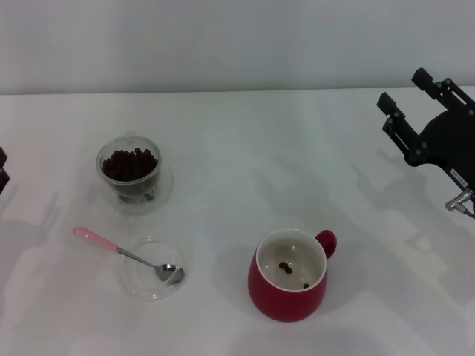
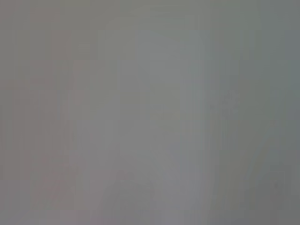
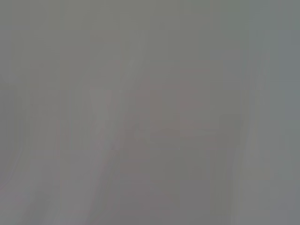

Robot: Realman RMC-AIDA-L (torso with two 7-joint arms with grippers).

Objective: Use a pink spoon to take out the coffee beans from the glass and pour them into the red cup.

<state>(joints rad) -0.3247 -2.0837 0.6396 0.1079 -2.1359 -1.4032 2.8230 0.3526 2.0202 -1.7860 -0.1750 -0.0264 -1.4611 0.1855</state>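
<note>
In the head view the glass stands at the left of the white table with a heap of coffee beans in it. The pink spoon lies in front of it, its metal bowl resting on a flat clear lid. The red cup stands near the front centre, handle to the right, with about three beans inside. My right gripper is open and empty, raised at the right edge, far from everything. My left gripper barely shows at the left edge. Both wrist views show only blank grey.
The white table runs back to a pale wall. Nothing else stands on it besides the lid, the glass, the spoon and the cup.
</note>
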